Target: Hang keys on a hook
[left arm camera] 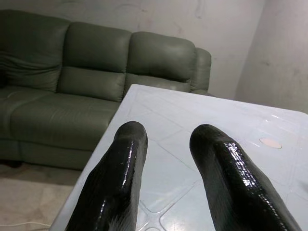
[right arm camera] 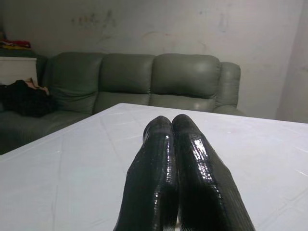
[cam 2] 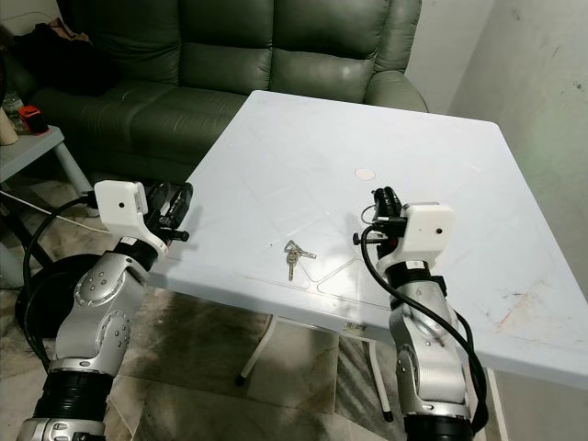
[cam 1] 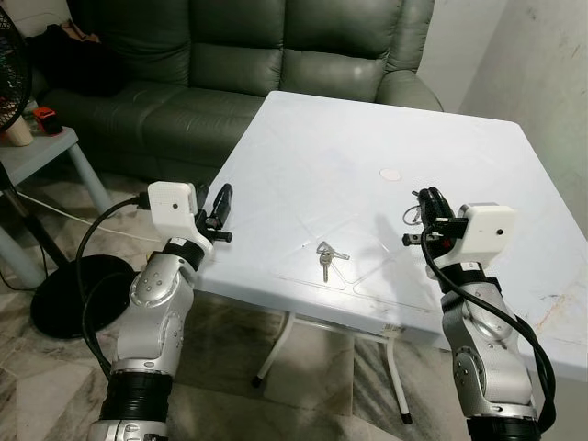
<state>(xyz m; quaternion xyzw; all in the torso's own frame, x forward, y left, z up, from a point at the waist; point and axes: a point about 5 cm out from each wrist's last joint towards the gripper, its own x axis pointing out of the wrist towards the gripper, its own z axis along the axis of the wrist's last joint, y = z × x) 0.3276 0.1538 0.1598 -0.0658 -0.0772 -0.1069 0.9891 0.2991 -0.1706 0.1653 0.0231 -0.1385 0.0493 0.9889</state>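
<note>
A small bunch of keys (cam 1: 327, 254) lies flat on the white table (cam 1: 367, 165), close to its front edge and between my two arms. My left gripper (cam 1: 221, 204) hovers at the table's left front corner, to the left of the keys, and its fingers (left arm camera: 120, 159) stand open with nothing between them. To the right of the keys my right gripper (cam 1: 428, 204) is held well above the tabletop. Its fingers (right arm camera: 174, 139) are pressed together and hold a small wire ring.
A green leather sofa (cam 1: 230, 64) stands right behind the table. At the left are a small side table (cam 1: 41, 152) and a dark round stand base (cam 1: 69, 294) with cables on the tiled floor. A bare wall (cam 1: 542, 73) rises at the right. A small round disc (cam 1: 392, 173) lies mid-table.
</note>
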